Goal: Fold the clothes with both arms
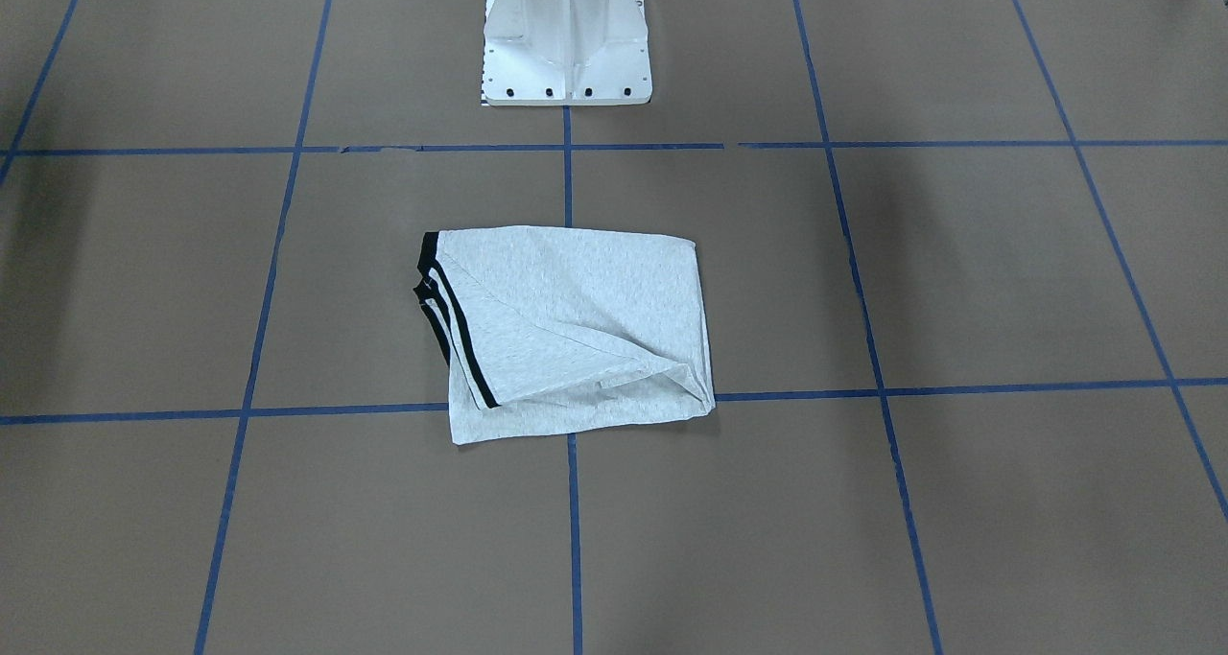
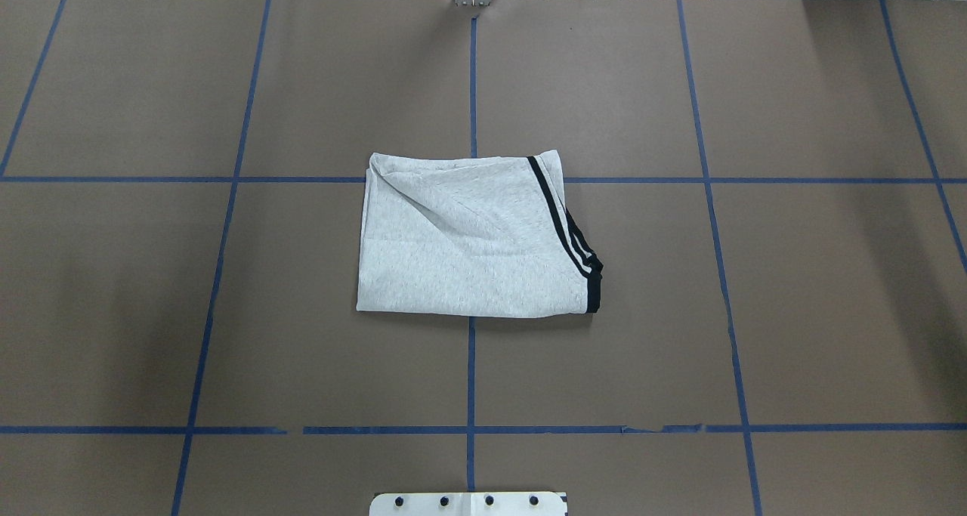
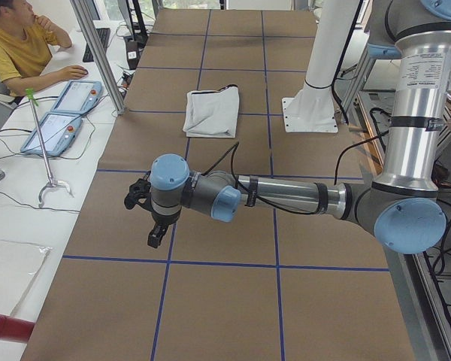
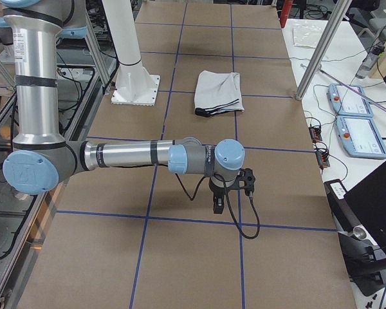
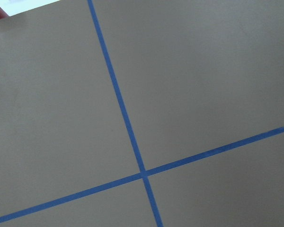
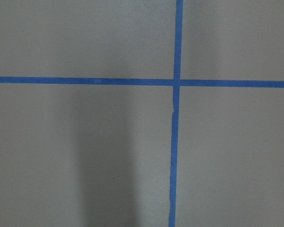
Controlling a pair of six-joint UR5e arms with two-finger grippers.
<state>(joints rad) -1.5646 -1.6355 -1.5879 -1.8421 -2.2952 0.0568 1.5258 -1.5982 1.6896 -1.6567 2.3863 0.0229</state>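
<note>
Where two blue tape lines [image 2: 471, 365] cross near the middle of the table [image 2: 816, 304], the T-shirt [image 2: 461, 259] is found lying as a folded, roughly rectangular grey bundle. It is laid flat on the brown paper surface, in front of the white pedestal base [image 1: 566, 56] and apart from it. The black-striped trim [image 2: 565, 225] is recorded along the bundle's edge on the robot's right side. A diagonal crease is noted across the top layer.

The left arm [image 3: 286, 197] is seen mainly in the exterior left view. It is stretched out low over the table towards the operators' side, well apart from the T-shirt. The left gripper [image 3: 155, 239] is pointed downward above bare paper. Whether its jaws are parted or clenched cannot be told from this view.

The right arm [image 4: 125, 156] is seen mainly in the exterior right view, extended in the same low manner at the opposite end of the table. The right gripper [image 4: 217, 205] is held pointing down above the table, also well apart from the T-shirt. Its state likewise cannot be told.

Both wrist views are filled by brown paper and a single crossing of tape lines.

A person [image 3: 15, 45] in a yellow top is seated at the white side bench, near two pendants [image 3: 64, 113] that are laid on it.
</note>
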